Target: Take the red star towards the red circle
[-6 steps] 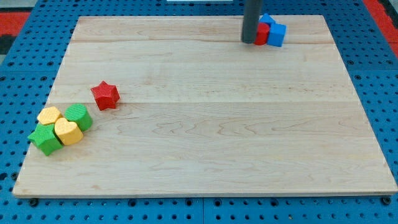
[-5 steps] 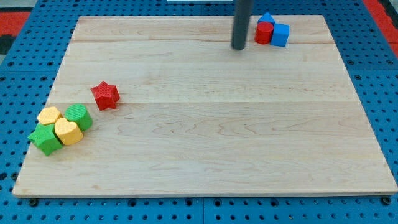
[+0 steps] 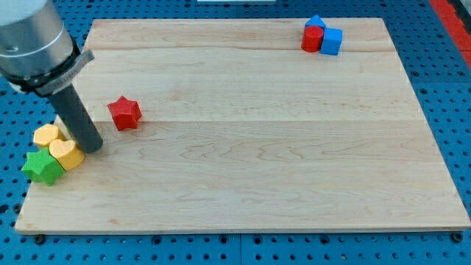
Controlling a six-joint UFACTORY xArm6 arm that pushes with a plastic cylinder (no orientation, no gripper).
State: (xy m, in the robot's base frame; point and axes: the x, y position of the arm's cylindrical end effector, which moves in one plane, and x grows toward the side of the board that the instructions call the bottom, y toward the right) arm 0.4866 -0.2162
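The red star (image 3: 124, 112) lies on the wooden board (image 3: 243, 147) at the view's left. The red circle (image 3: 313, 38) stands near the top right, touching a blue cube (image 3: 331, 40) and a blue block (image 3: 316, 22) behind it. My tip (image 3: 92, 149) is down on the board just below and to the left of the red star, a short gap apart from it. The rod rises up and to the left, out of the view.
A cluster sits at the left edge, beside my tip: a yellow block (image 3: 47, 135), a yellow heart (image 3: 66, 154) and a green star (image 3: 42, 168). The green block seen earlier does not show. Blue pegboard surrounds the board.
My tip has crossed from the top right, beside the red circle, to the left by the cluster. The yellow and green blocks have shifted left. The red star has not moved.
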